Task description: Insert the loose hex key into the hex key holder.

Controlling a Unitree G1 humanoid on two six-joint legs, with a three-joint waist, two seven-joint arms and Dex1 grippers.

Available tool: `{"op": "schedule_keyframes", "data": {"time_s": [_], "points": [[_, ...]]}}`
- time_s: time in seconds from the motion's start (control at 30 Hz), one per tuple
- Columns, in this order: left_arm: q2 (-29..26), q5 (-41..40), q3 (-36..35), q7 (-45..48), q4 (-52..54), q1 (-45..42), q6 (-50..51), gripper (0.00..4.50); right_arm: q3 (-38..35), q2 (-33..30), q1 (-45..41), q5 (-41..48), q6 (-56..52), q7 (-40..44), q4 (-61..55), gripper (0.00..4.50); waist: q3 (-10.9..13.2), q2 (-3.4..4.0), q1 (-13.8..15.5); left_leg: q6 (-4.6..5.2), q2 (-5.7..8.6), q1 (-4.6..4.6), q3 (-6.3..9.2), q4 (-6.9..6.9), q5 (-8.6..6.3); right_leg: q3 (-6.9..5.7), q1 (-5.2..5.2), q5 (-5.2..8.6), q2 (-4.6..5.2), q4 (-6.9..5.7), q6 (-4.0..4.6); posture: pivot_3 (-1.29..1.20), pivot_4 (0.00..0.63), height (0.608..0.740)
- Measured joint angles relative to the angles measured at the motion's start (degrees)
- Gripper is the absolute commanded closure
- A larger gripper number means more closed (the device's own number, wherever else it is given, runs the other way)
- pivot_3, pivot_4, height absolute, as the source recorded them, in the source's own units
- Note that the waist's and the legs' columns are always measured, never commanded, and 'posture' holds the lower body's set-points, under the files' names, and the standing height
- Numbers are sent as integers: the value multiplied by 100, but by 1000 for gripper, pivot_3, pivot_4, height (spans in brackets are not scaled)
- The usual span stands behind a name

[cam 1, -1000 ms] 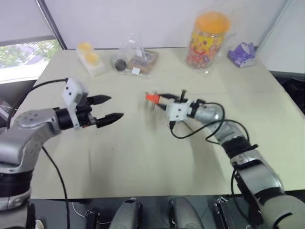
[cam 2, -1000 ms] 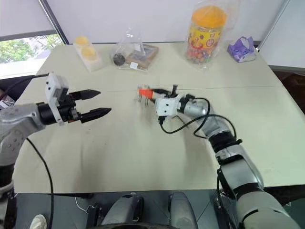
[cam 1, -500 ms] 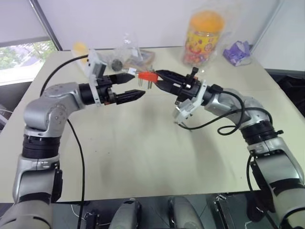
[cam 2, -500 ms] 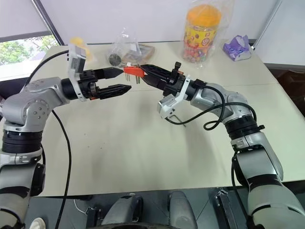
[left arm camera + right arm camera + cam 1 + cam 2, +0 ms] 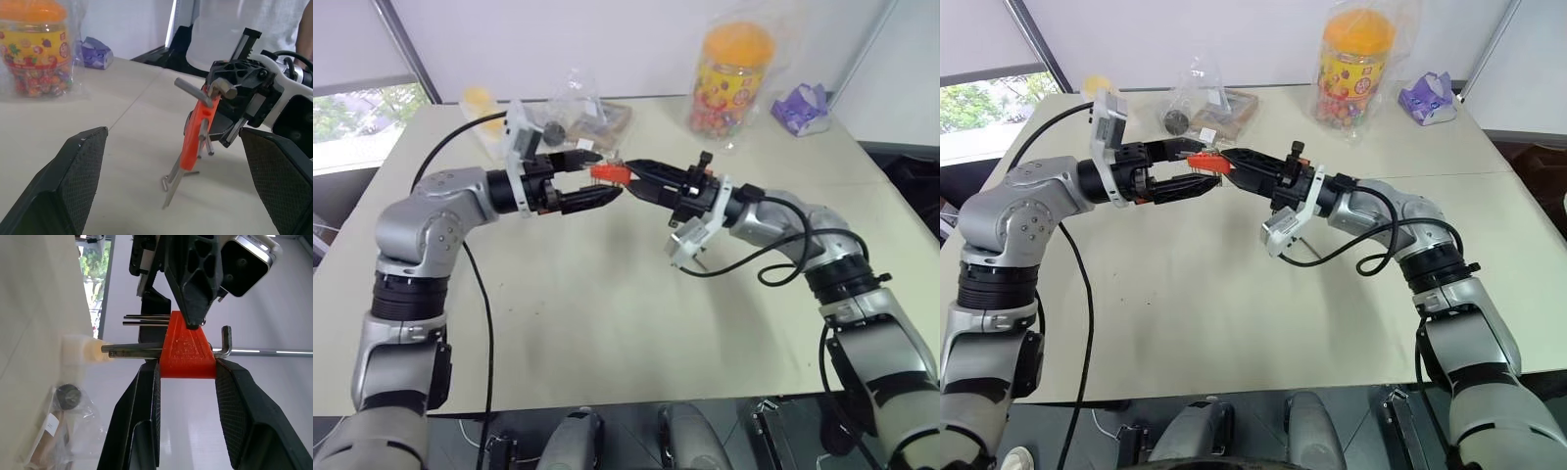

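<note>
The left gripper [image 5: 602, 177] is reaching in level from the left above the pale worktop [image 5: 607, 323], its jaws spread wide, 1 finger on either side of the hex key holder [image 5: 608, 173] without visibly touching it. In the left wrist view the 2 black pads [image 5: 78, 166] are standing well apart with the red-orange block between them.

The hex key holder is hanging in the air above the worktop, between the 2 grippers, with several thin grey keys sticking out of it. The right gripper [image 5: 1226, 162] is coming in from the right and is pinching the block at its wide end, its jaws pressed against both flat sides, as the right wrist view shows [image 5: 188, 352].

The loose hex key cannot be made out with certainty among the keys in the block.

At the far edge of the worktop are lying a clear bag [image 5: 587, 113] of small items, a candy jar [image 5: 734, 73] with an orange lid and a purple wrapper [image 5: 806, 108].
</note>
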State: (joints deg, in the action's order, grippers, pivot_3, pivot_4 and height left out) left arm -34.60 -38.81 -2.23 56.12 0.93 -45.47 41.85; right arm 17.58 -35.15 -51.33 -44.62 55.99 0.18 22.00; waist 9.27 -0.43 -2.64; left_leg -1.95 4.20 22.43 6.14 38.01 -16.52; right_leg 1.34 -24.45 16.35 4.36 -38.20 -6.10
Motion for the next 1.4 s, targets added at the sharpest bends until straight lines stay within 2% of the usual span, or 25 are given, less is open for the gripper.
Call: {"op": "schedule_keyframes", "data": {"time_s": [0.2,0.23,0.3,0.53,1.0,1.03,1.07,1.2,1.4], "points": [[35,-73,-85,-14,1,-2,49,0,1,0,0,56,26,115,-1,3503,0,0,0,0,0,0,0,0,0,0,0,0,0,0,0,0,150,740],[47,-75,-87,-16,1,-2,54,253,4,0,0,61,31,133,-1,3503,0,0,0,0,0,0,0,0,0,0,0,0,0,0,0,0,150,740],[61,-78,-93,-20,1,-3,63,878,7,0,0,76,52,151,-1,3503,0,0,0,0,0,0,0,1,0,0,0,0,0,0,0,0,150,740],[96,-172,-65,107,62,-1,149,4446,-13,-1,-3,141,-43,244,18,3503,0,0,1,0,0,0,0,1,0,0,0,0,0,0,0,0,150,740],[162,-42,-64,62,143,-1,147,4446,-7,-17,-3,390,-81,529,25,3503,0,0,0,0,0,0,0,2,0,0,0,0,1,-1,0,0,150,740],[169,-41,-64,52,143,-1,147,4500,-7,-16,-3,458,-86,591,29,2478,0,0,1,0,0,0,0,2,0,0,0,0,1,-1,0,0,150,740],[176,-36,-66,16,139,-1,155,4500,-5,-15,-3,499,-72,615,28,2167,0,0,1,0,0,0,0,2,0,0,0,0,1,-1,0,0,150,740],[290,-33,9,-41,143,37,164,4500,14,42,-3,700,-106,827,9,189,0,0,0,0,0,0,0,3,0,0,1,0,2,-2,0,0,150,740],[308,69,33,-224,266,218,83,4500,4,-47,157,1033,-321,1278,-51,85,0,0,6,0,1,0,0,4,0,0,2,0,4,-1,0,0,150,740]]}}
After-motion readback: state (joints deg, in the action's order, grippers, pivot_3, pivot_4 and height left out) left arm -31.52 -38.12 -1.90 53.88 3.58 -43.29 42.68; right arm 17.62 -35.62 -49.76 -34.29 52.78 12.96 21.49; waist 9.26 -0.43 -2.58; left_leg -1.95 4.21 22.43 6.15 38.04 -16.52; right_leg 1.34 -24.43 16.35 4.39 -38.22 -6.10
